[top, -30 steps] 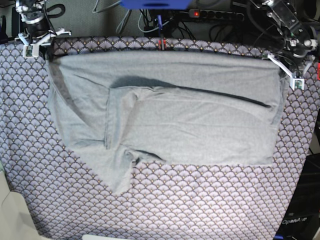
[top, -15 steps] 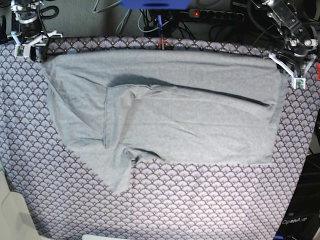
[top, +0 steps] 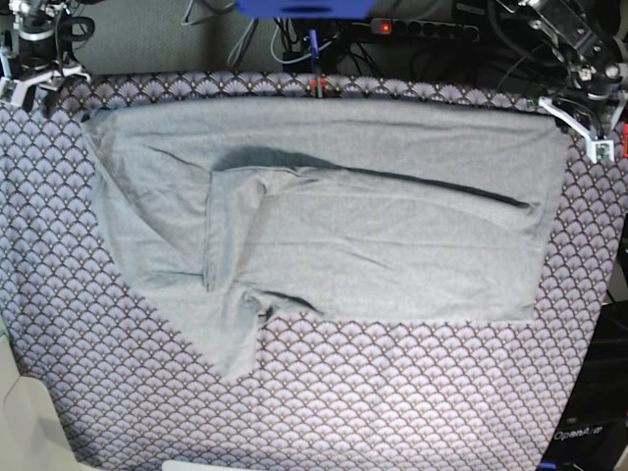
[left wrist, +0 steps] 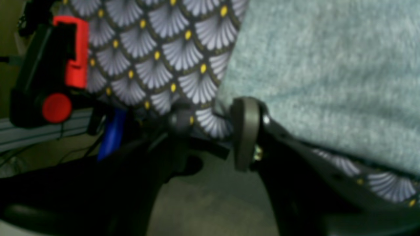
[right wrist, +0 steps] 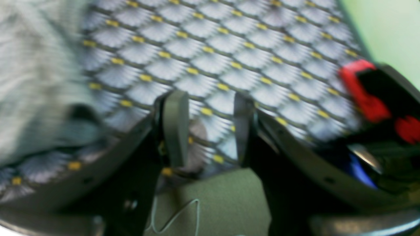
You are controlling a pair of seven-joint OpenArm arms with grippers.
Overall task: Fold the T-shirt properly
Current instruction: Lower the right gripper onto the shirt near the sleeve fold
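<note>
The light grey T-shirt (top: 373,226) lies spread across the purple fan-patterned tablecloth (top: 392,392), its lower part doubled over itself and a sleeve pointing toward the front left. My right gripper (top: 29,86) hovers off the shirt's far left corner, open in the right wrist view (right wrist: 208,127) with only tablecloth between its fingers; the T-shirt (right wrist: 32,65) is a blur at that view's left. My left gripper (top: 589,132) sits at the shirt's far right corner, open (left wrist: 211,127) and empty, one finger (left wrist: 244,131) right beside the T-shirt's (left wrist: 328,65) edge.
A red clamp (top: 316,86) grips the cloth at the table's far edge, and other red clamps show in the wrist views. Cables and a power strip (top: 422,29) lie behind the table.
Both grippers have opened and let go of the shirt's far corners. The right gripper has drawn away to the far left; the left gripper has shifted slightly right. The shirt lies still.
</note>
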